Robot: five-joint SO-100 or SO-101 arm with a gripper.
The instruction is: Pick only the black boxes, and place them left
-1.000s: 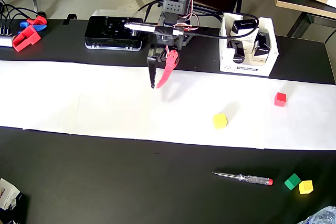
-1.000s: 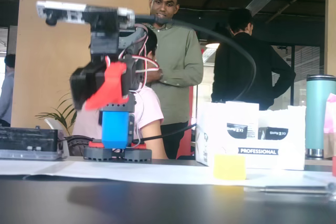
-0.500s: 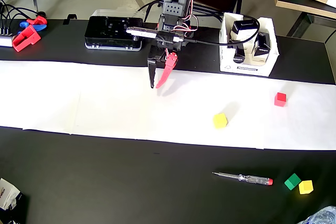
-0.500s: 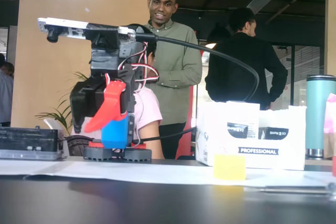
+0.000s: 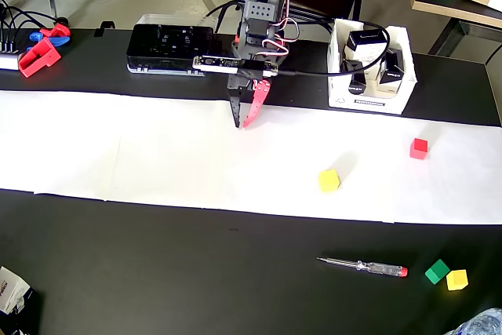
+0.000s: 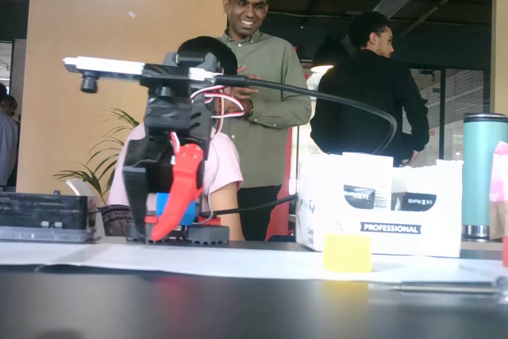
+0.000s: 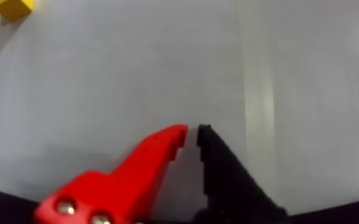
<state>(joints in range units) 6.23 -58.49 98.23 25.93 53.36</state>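
On the white paper strip (image 5: 118, 154) lie a yellow cube (image 5: 329, 180) and a red cube (image 5: 419, 148), well apart, while on the black table (image 5: 196, 272) in front a screwdriver (image 5: 362, 266) lies near a green cube (image 5: 437, 271) touching another yellow cube (image 5: 457, 279)

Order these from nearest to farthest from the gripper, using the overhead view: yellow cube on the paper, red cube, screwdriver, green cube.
From the gripper, in the overhead view:
1. Yellow cube, on the paper, lower right.
2. Screwdriver and red cube: too close to call.
3. Green cube, far lower right, on the black table.
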